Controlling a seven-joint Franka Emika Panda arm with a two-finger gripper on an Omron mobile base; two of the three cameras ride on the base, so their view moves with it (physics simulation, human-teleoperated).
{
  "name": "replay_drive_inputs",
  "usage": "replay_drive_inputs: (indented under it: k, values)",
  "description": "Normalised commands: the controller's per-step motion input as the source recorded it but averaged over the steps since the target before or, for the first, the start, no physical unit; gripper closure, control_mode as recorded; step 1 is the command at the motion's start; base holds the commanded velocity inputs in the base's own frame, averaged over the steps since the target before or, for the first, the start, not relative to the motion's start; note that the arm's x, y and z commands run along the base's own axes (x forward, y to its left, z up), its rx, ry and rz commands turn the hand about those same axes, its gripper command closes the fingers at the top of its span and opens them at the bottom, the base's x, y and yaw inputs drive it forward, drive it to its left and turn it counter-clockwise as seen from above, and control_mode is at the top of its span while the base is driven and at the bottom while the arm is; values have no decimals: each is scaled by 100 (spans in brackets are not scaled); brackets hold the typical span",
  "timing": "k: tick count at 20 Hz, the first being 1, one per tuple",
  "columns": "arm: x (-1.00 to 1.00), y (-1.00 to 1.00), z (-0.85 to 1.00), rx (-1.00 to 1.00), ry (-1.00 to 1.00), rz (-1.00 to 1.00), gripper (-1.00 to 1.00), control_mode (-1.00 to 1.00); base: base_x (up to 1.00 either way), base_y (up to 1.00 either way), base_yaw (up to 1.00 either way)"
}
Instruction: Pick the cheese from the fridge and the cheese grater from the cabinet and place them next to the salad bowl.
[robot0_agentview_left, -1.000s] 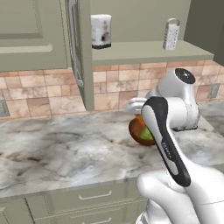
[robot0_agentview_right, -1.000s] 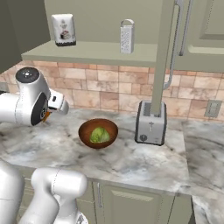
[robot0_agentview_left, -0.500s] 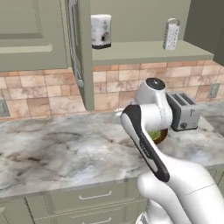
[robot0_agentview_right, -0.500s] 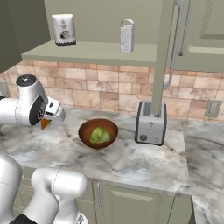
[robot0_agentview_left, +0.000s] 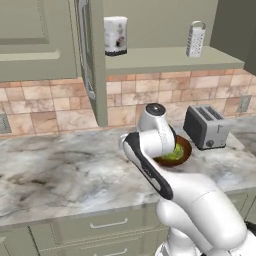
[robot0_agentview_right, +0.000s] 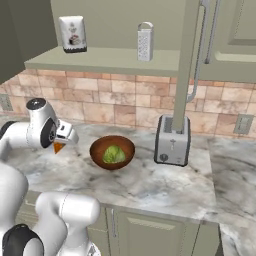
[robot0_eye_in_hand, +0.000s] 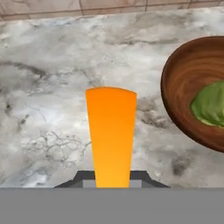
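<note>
Your gripper pinches the cheese over the marble counter, just left of the salad bowl; you can see the cheese grater upright on the open cabinet shelf above

I saw the countertop as veined grey marble with a soft polish, smooth all over. The salad bowl read as turned brown wood, faint rings in the grain and a low sheen on its rim; the lettuce inside looked matt and leafy. The cheese was flat, even orange, smooth and waxy, no gloss. Behind, the backsplash was matt stone tile in tan and pink. The cheese grater looked like pale brushed metal, the toaster satin silver metal. The cabinet wore matt sage paint with a shiny metal handle.
</note>
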Motion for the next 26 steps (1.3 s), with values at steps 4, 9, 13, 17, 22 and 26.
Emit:
replay_drive_inputs:
  k: [4, 9, 13, 17, 22, 26]
  values:
    - [76, 9, -34, -2, 8, 0, 100, -100, 0, 0, 0]
    - [59, 11, -29, -7, 5, 0, 100, -100, 0, 0, 0]
    - [47, 8, -33, -8, 9, 0, 100, -100, 0, 0, 0]
    - [27, 8, -35, -7, 13, 0, 100, -100, 0, 0, 0]
    - [18, 0, -33, 0, 14, 0, 100, -100, 0, 0, 0]
    - [7, 0, -38, 0, 6, 2, 100, -100, 0, 0, 0]
